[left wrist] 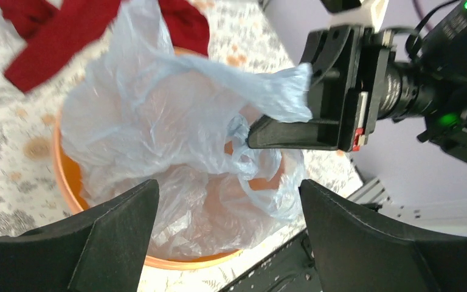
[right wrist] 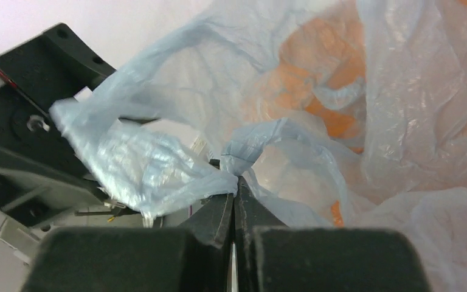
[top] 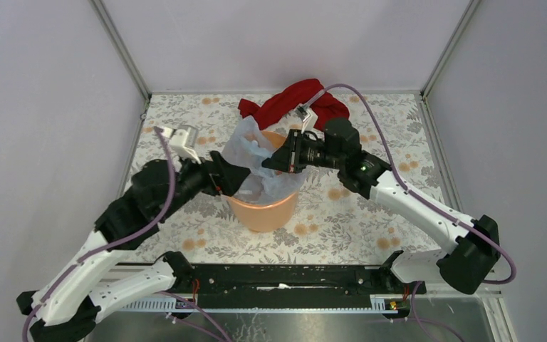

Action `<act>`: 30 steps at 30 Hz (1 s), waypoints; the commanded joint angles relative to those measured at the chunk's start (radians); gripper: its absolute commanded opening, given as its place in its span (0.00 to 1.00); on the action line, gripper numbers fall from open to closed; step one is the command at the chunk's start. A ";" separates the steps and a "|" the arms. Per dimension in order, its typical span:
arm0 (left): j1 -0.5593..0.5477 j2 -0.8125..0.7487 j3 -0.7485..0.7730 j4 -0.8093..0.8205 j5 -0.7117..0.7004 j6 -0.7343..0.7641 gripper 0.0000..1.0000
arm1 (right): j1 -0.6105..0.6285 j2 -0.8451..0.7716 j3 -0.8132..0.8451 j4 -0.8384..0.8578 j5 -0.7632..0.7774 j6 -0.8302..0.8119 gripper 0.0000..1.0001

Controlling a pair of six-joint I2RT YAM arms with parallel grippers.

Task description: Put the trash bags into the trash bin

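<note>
Right hand (right wrist: 236, 185) pinches the trash bag (left wrist: 158, 121), hanging mouth-up into the trash bin (left wrist: 67, 182); left hand (left wrist: 228, 185) gapes.

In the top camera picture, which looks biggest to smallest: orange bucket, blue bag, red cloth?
Largest, about alike: orange bucket and blue plastic bag; the bag drapes over it, so I won't rank them.
Smallest: red cloth, partly behind the right arm.

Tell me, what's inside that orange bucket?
A pale blue plastic bag fills the bucket, spilling over its rim, one fold pinched by the right gripper. The bag covers the bucket's bottom, so anything beneath cannot be seen.
</note>
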 commanded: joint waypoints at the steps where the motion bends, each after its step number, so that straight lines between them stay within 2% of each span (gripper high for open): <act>1: 0.004 -0.014 0.154 -0.042 -0.115 0.069 0.90 | 0.007 -0.068 0.134 -0.083 0.009 -0.133 0.00; 4: 0.004 0.052 0.261 -0.071 -0.231 0.050 0.91 | 0.007 -0.053 0.146 -0.056 -0.123 -0.156 0.00; 8: 0.011 0.232 0.442 -0.165 -0.376 0.044 0.99 | 0.007 -0.053 0.132 -0.032 -0.279 -0.202 0.00; 11: 0.077 0.354 0.599 -0.203 -0.338 0.083 0.99 | 0.007 -0.053 0.129 -0.042 -0.397 -0.238 0.00; 14: 0.198 0.417 0.626 -0.168 -0.204 0.087 0.99 | 0.007 -0.064 0.106 -0.048 -0.482 -0.275 0.00; 18: 0.339 0.531 0.617 -0.090 0.137 0.083 0.99 | 0.007 -0.077 0.073 -0.022 -0.533 -0.295 0.00; 22: 0.354 0.603 0.581 -0.024 0.345 0.104 0.99 | 0.007 -0.071 0.055 0.030 -0.591 -0.269 0.00; 27: 0.354 0.526 0.394 0.062 0.436 0.107 0.98 | 0.007 -0.066 0.042 0.067 -0.611 -0.262 0.00; 28: 0.353 0.514 0.352 0.078 0.476 0.104 0.95 | 0.007 -0.061 0.044 0.067 -0.608 -0.265 0.00; 30: 0.346 0.488 0.267 0.084 0.508 0.091 0.81 | 0.007 -0.055 0.046 0.066 -0.595 -0.270 0.00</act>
